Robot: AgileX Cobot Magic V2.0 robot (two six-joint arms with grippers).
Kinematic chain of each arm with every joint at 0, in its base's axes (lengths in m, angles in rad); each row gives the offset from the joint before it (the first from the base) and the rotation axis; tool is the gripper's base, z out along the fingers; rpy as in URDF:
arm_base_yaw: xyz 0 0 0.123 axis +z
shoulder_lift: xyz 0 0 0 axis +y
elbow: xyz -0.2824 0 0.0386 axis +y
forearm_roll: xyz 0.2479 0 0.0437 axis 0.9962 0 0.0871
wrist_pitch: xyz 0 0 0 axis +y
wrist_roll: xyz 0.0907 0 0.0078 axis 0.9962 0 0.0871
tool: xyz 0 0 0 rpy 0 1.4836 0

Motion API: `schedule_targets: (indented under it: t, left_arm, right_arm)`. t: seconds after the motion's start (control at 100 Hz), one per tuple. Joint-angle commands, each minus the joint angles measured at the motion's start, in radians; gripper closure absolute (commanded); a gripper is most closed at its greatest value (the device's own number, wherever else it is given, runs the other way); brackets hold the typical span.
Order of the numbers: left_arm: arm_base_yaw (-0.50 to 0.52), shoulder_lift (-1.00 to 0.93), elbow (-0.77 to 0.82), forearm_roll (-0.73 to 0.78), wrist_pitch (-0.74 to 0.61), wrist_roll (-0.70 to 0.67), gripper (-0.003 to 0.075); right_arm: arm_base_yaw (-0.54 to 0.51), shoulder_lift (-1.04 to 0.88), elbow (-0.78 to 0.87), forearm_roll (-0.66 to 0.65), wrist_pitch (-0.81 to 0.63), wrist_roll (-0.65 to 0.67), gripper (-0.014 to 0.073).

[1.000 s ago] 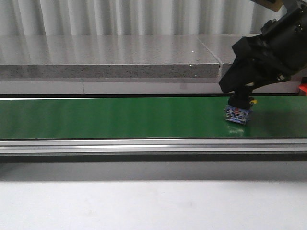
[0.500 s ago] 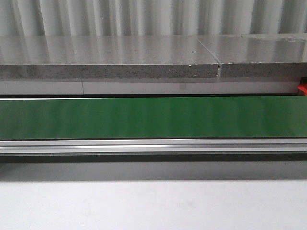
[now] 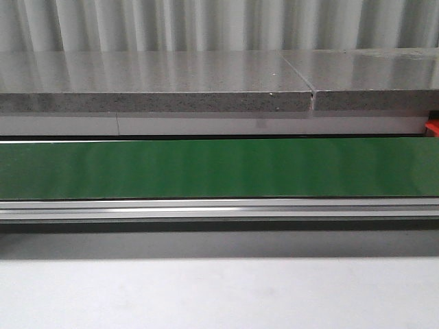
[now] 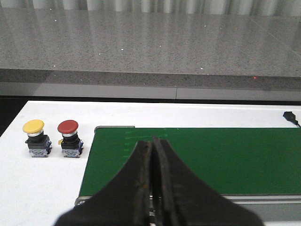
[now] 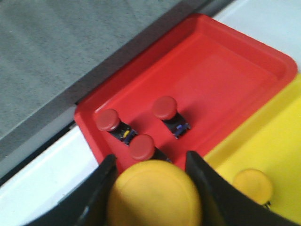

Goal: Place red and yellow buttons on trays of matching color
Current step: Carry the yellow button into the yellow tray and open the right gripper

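Note:
My right gripper [image 5: 153, 188] is shut on a yellow button [image 5: 154, 195], whose cap fills the space between the black fingers, above the near edge of the red tray [image 5: 225, 70]. Three red buttons [image 5: 164, 108] stand in that tray. The yellow tray [image 5: 277, 141] lies beside it and holds another yellow button [image 5: 253, 186]. My left gripper [image 4: 153, 143] is shut with nothing in it, over the end of the green belt [image 4: 225, 155]. On the white table beside the belt stand a yellow button [image 4: 34, 128] and a red button [image 4: 68, 128]. Neither arm shows in the front view.
The green conveyor belt [image 3: 219, 168] runs across the front view with a metal rail [image 3: 219, 208] before it and a grey stone ledge [image 3: 158, 82] behind. A bit of the red tray [image 3: 433, 127] shows at the right edge. A black cable end [image 4: 290, 116] lies on the white table.
One second ago the right arm held a button over the belt's right end in the front view; it has since left that view to the right. Nothing differs in the front view over the last half second.

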Motion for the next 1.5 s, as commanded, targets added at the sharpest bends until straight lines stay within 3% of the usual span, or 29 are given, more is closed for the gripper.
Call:
schedule_targets:
  t: [0.0,0.11,0.36,0.64,1.15,1.49]
  left_arm:
    - [-0.006,0.01,-0.027,-0.002,-0.072,-0.002,0.0741]
    - [-0.006,0.01,-0.027,-0.002,-0.072,-0.002,0.0741]
    - [-0.006,0.01,-0.027,-0.002,-0.072,-0.002,0.0741]
    - [-0.006,0.01,-0.027,-0.002,-0.072,-0.002,0.0741]
    - [-0.006,0.01,-0.027,-0.002,-0.072,-0.002,0.0741]
    - [-0.006,0.01,-0.027,-0.002,-0.072,-0.002,0.0741]
  right_arm:
    - [-0.033,-0.028,0.029,-0.019,-0.061,0.007,0.0475]
    - [-0.054,-0.037,0.117,-0.033,-0.062,0.007,0.0475]
    - [-0.06,-0.154,0.326,-0.031,-0.21,0.007,0.0475]
    - [-0.06,-0.166,0.457,-0.001,-0.314,0.007,0.0475]
    - [0.0,-0.038,0.469,0.04,-0.443,0.007,0.0475]
    - [0.0,0.023,0.468,0.04,-0.444,0.007,0.0475]
